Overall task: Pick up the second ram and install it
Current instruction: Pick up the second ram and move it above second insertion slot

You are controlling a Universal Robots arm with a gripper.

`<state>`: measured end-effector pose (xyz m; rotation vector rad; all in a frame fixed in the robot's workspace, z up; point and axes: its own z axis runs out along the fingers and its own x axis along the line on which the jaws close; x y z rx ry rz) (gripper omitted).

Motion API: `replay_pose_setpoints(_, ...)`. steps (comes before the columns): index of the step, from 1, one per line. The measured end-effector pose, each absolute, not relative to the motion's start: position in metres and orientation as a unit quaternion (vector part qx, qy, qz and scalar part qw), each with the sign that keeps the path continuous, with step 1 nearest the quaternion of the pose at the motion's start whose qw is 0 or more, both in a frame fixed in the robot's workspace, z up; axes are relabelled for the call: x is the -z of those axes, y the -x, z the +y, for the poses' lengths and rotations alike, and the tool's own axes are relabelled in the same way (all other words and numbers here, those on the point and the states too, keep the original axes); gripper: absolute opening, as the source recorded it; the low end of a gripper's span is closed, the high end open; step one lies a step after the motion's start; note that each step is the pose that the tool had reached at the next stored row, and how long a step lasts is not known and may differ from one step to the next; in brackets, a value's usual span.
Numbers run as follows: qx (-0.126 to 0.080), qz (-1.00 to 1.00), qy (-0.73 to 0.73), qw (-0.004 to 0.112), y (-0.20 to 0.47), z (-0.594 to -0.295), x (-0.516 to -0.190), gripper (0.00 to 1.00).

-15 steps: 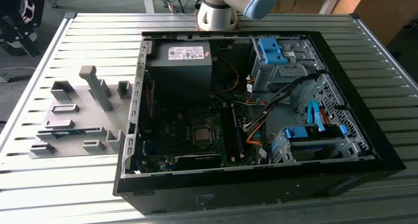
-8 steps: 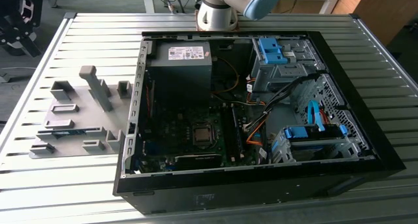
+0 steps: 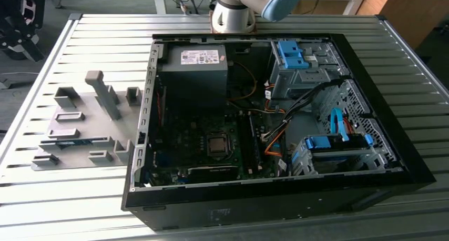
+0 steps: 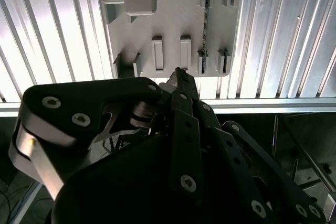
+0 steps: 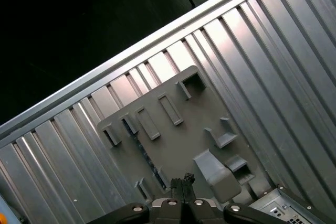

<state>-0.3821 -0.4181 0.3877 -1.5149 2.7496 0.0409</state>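
We find the gripper (image 5: 182,182) closed, fingertips together, with nothing between them. It hangs above the grey holder (image 5: 184,124) and is clear of the ram (image 3: 70,142). The ram stands on edge in a slot toward the holder's near end. The holder is on the table (image 3: 84,199), at the exterior view's left of the open case (image 3: 281,204).

1. One open black metal computer case (image 3: 281,204)
2. One ribbed silver metal table (image 3: 63,204), under the case
3. One flat grey plastic fixture plate with upright slots (image 3: 77,120), on the exterior view's left of the case
4. One long thin blue ram board (image 3: 73,141), on that plate beside the case
5. Two chunky light-blue plastic drive clips inside the case: one clip (image 3: 291,54), another clip (image 3: 337,142)
6. One grey boxy power supply with a white sticker (image 3: 193,75), inside the case
7. One square silver processor socket (image 3: 217,144), inside the case
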Motion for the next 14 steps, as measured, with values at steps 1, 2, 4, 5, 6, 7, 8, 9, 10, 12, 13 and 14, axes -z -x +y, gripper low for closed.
replay_pose_setpoints(1,-0.013,0.876,0.483,0.001,0.3821,-0.4181,-0.3877,0.11)
replay_pose_setpoints(2,-0.013,0.876,0.483,0.001,0.3821,-0.4181,-0.3877,0.11)
replay_pose_setpoints(4,-0.013,0.876,0.483,0.001,0.3821,-0.4181,-0.3877,0.11)
replay_pose_setpoints(5,-0.013,0.876,0.483,0.001,0.3821,-0.4181,-0.3877,0.11)
replay_pose_setpoints(6,-0.013,0.876,0.483,0.001,0.3821,-0.4181,-0.3877,0.11)
replay_pose_setpoints(7,-0.013,0.876,0.483,0.001,0.3821,-0.4181,-0.3877,0.11)
replay_pose_setpoints(8,-0.013,0.876,0.483,0.001,0.3821,-0.4181,-0.3877,0.11)
replay_pose_setpoints(9,-0.013,0.876,0.483,0.001,0.3821,-0.4181,-0.3877,0.11)
replay_pose_setpoints(10,-0.013,0.876,0.483,0.001,0.3821,-0.4181,-0.3877,0.11)
replay_pose_setpoints(12,-0.013,0.875,0.485,0.001,0.3821,-0.4181,-0.3877,0.11)
replay_pose_setpoints(13,-0.013,0.873,0.488,0.001,0.3821,-0.4181,-0.3877,0.11)
replay_pose_setpoints(14,-0.013,0.869,0.495,0.001,0.3821,-0.4181,-0.3876,0.11)
